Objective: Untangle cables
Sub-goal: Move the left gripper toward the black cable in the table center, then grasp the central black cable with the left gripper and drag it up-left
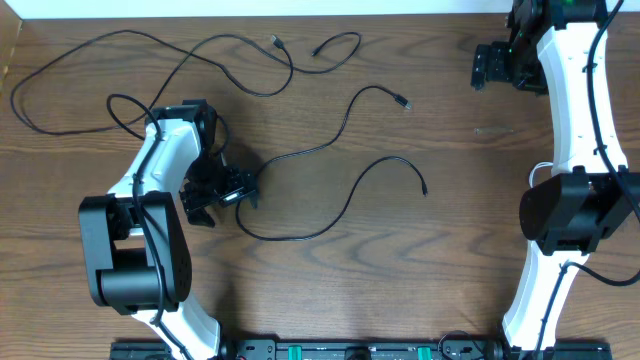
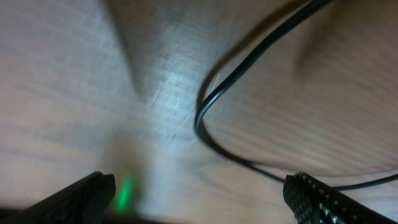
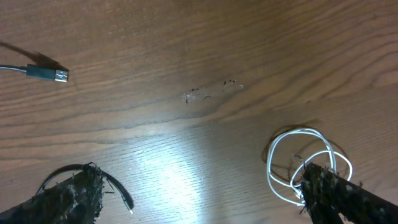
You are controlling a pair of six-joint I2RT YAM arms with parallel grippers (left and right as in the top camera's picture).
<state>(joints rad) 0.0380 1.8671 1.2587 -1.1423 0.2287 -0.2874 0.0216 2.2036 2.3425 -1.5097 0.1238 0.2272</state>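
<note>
Overhead, long black cables [image 1: 60, 55] loop and cross one another at the upper left of the wooden table [image 1: 450, 280], with their plug ends near the back edge. The left gripper [image 1: 222, 192] sits low over the table, just beside the bend of another black cable [image 1: 300, 238]. That cable's two runs sweep rightward toward the middle.

In the left wrist view, the left gripper [image 2: 199, 199] has its fingers spread wide and pinches nothing. The cable's U-bend [image 2: 199, 121] lies on the wood between them, passing close to the finger at the right edge.

Farther right in the overhead view, a white cable [image 1: 540, 172] peeks out beside the right arm, and the right gripper [image 1: 485, 68] hangs at the far back.

In the right wrist view, the right gripper [image 3: 199, 193] is also spread and empty. A USB plug [image 3: 46, 73] lies at the left, and the coiled white cable [image 3: 305, 162] lies just beside one finger.
</note>
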